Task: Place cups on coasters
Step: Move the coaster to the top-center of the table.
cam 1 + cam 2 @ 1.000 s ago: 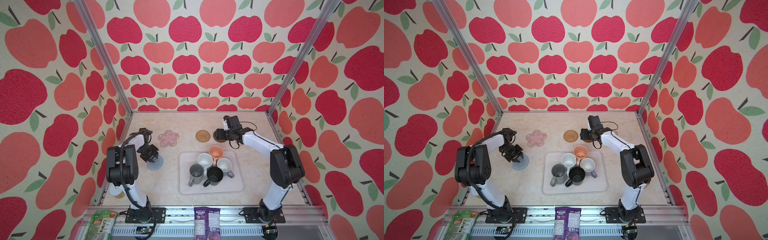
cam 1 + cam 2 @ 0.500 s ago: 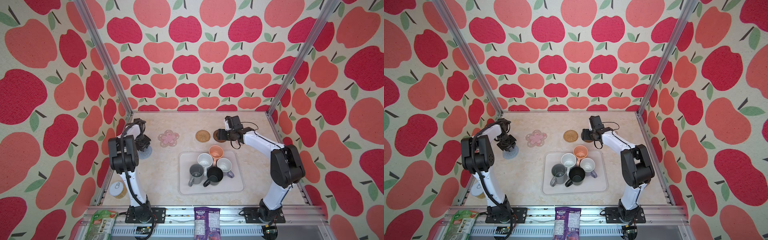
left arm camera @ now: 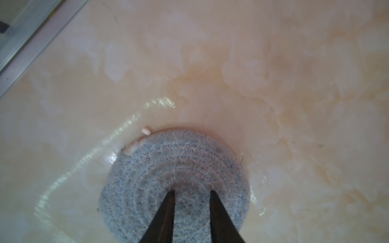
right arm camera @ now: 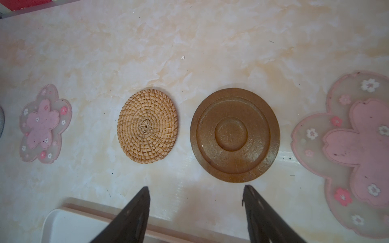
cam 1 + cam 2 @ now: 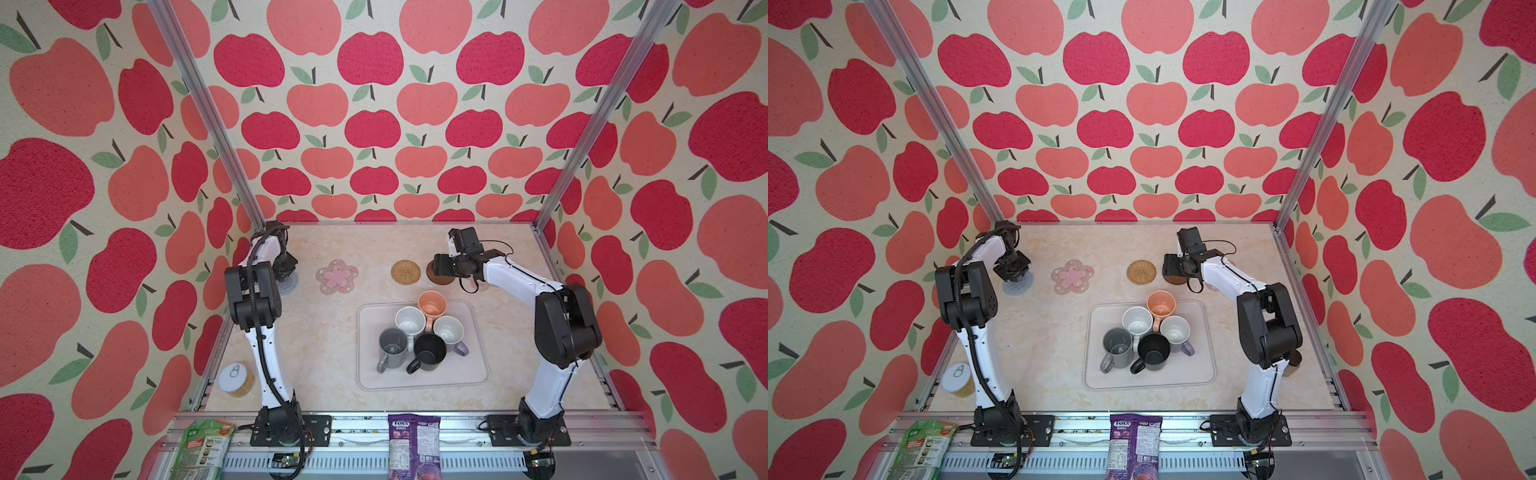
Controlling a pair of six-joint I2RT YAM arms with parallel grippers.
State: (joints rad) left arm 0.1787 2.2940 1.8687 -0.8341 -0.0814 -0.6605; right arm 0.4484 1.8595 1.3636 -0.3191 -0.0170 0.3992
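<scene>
Marbled cream tabletop (image 5: pixel 324 357) boxed in by apple-print walls. None of five placed yet, judging by the layout: grey cup (image 5: pixel 392 343), white cup (image 5: pixel 410 320), black cup (image 5: pixel 430 349), peach cup (image 5: pixel 432 302) and lavender cup (image 5: pixel 449 329) clustered upright, mouths up, on the pale tray (image 5: pixel 465 370), well apart from both grippers, on their base side. Long axes vertical; grey, black and lavender handles pointing away from the grippers. Flat, bare and without a long axis: crocheted coaster (image 3: pixel 174 164) beneath the left gripper (image 3: pixel 192 192), jaws narrowly parted, tips resting on it, no pinch evident; brown coaster (image 4: pixel 234 134) just ahead of the right gripper (image 4: pixel 196 187), jaws wide and empty; rattan coaster (image 4: pixel 147 126) beside the brown; far flower coaster (image 4: pixel 45 124) past the rattan; near flower coaster (image 4: pixel 347 151) on the brown one's other side. Left to do: five lifts, five placements.
</scene>
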